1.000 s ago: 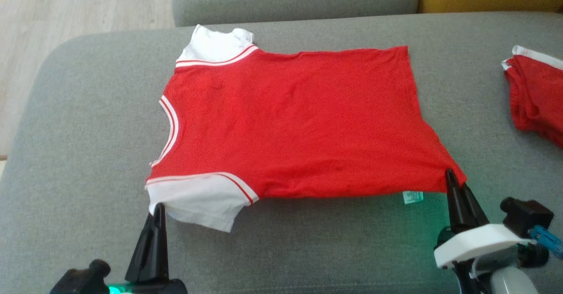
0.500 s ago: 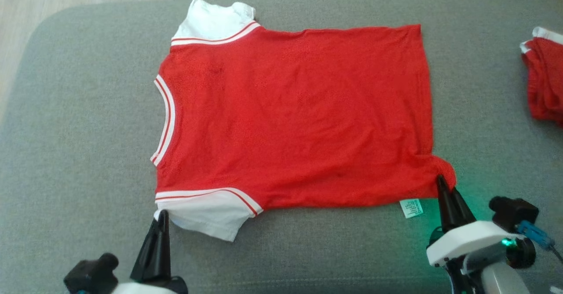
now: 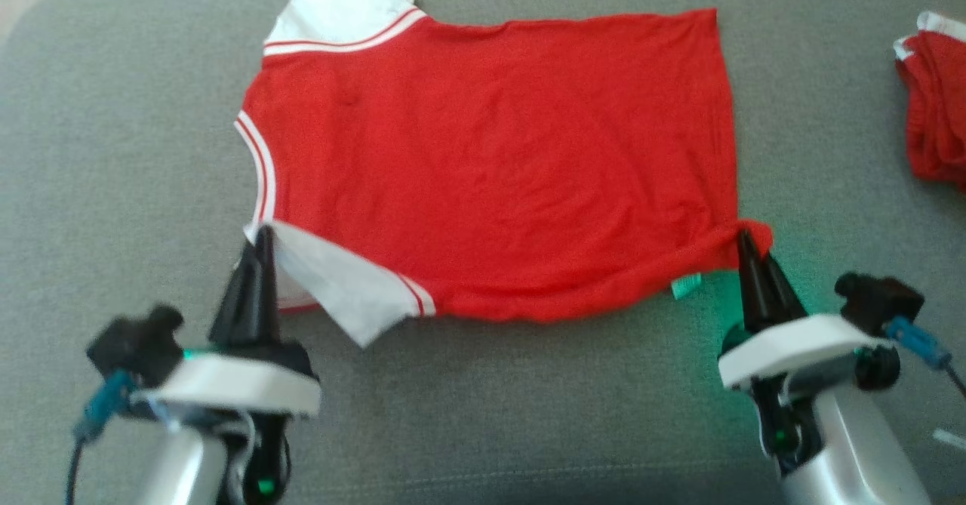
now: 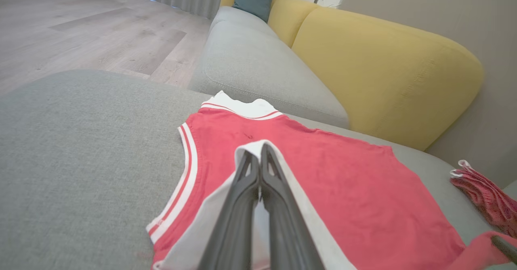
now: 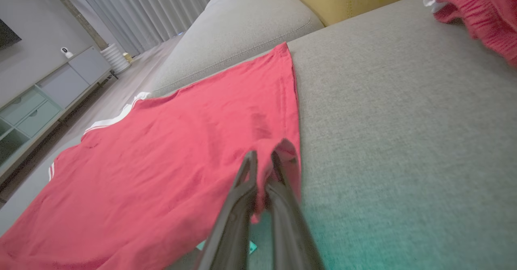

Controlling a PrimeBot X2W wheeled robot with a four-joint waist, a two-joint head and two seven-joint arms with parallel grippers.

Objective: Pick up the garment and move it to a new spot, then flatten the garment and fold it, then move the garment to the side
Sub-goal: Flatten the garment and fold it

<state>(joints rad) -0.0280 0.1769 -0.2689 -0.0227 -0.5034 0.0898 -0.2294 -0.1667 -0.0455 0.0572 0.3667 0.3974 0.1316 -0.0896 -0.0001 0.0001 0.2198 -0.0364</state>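
Observation:
The garment (image 3: 490, 165) is a red T-shirt with white sleeves and striped trim, spread flat on the grey sofa cushion (image 3: 113, 150), collar to the left. My left gripper (image 3: 263, 235) is shut on the near white sleeve (image 4: 299, 205), which is lifted and drawn over the red body. My right gripper (image 3: 745, 239) is shut on the near hem corner (image 5: 288, 151), raised off the cushion. A small green label (image 3: 685, 286) hangs from the near edge. The far sleeve (image 3: 339, 14) lies flat.
A second red and white cloth (image 3: 936, 112) lies bunched at the right edge of the cushion (image 5: 404, 120). A yellow backrest (image 4: 383, 68) and another grey seat (image 4: 250, 60) stand behind. Wood floor (image 4: 80, 32) lies off the left side.
Both grippers have come down a little and moved away from me, drawing the near sleeve and near hem corner over the shirt. The head camera has tilted down, shifting the whole picture.

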